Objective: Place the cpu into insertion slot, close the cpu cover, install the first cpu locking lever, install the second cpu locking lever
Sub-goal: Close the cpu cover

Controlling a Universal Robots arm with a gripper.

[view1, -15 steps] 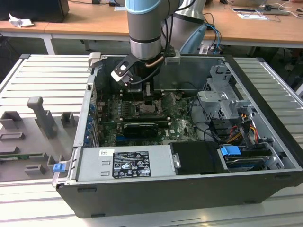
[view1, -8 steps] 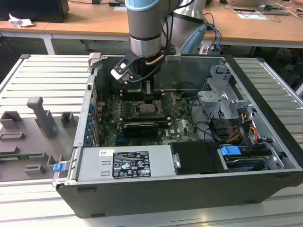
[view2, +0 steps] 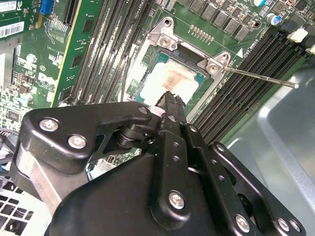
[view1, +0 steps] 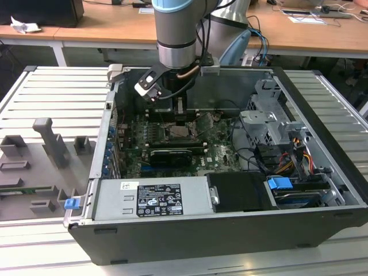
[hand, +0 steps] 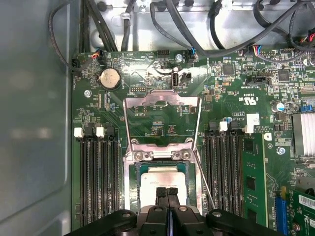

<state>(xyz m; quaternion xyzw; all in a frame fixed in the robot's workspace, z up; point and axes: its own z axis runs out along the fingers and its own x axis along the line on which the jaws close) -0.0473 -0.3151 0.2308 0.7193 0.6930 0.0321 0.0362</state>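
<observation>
- Gripper (hand: 167,191), fingers pressed together and holding nothing, hangs tip-down over the cpu (hand: 162,179) in both wrist views; whether the tips touch the chip cannot be told.
- Cpu, pale metal face up, lies flat inside the socket (hand: 136,179), near the middle of the green board (hand: 236,113).
- Cover (hand: 147,103) is swung open on its hinge at the socket's edge, with board circuitry visible through its square window in the first wrist view.
- One thin metal lever (view2: 261,77) is unlatched and angles away from a corner of the socket, past the memory slots (hand: 221,172) that flank the socket on both sides.
- In the exterior view the arm (view1: 175,34) reaches down from above into an open computer case (view1: 230,230), its gripper (view1: 181,119) over the socket in the board's middle.
- Case rests on a ribbed metal desk (view1: 52,92), nearer the edge at the exterior view's right.
</observation>
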